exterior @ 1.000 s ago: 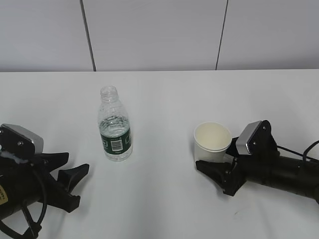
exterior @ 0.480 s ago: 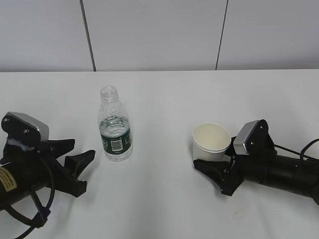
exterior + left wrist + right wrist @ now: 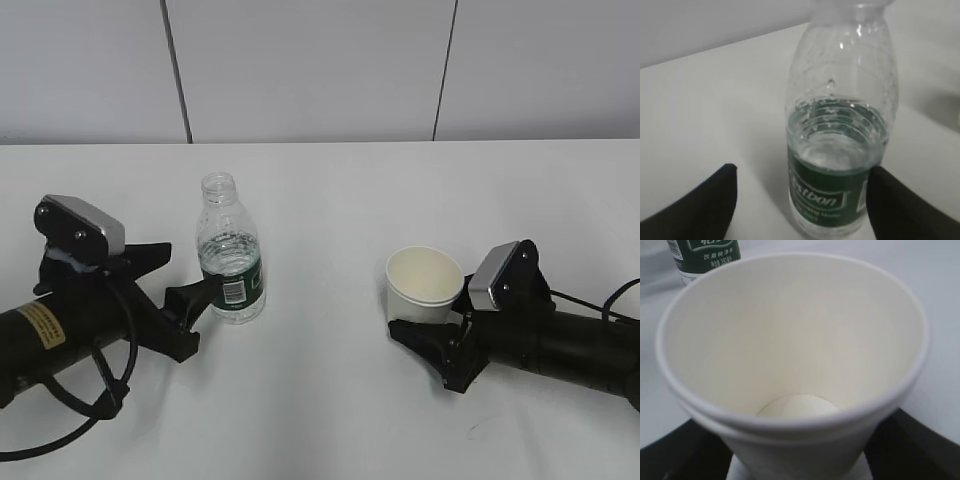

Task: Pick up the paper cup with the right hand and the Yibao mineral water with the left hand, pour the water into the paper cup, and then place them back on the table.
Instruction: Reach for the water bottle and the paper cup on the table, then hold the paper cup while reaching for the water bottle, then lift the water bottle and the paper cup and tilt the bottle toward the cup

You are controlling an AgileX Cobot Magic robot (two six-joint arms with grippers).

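The Yibao mineral water bottle [image 3: 232, 262] stands capless on the white table [image 3: 330, 400], left of centre. My left hand [image 3: 188, 270] is open, its fingers reaching either side of the bottle's green label. In the left wrist view the bottle [image 3: 840, 150] stands between the jaws of the left hand [image 3: 802, 172], close against the right finger [image 3: 900, 210] and well apart from the left one. The paper cup [image 3: 425, 285] stands upright and empty. My right hand [image 3: 400, 312] is open with its fingers flanking the cup's base. The cup [image 3: 790, 340] fills the right wrist view, the right hand [image 3: 800, 445] around it.
A grey panelled wall [image 3: 320, 70] runs behind the table's far edge. The bottle's label [image 3: 705, 255] shows at the top left of the right wrist view, beyond the cup. A faint scuff [image 3: 480, 428] marks the table near the right arm.
My left hand has moved up and to the right until its open fingers reach the bottle. My right hand has stayed almost still around the cup. Bottle and cup stay on the table.
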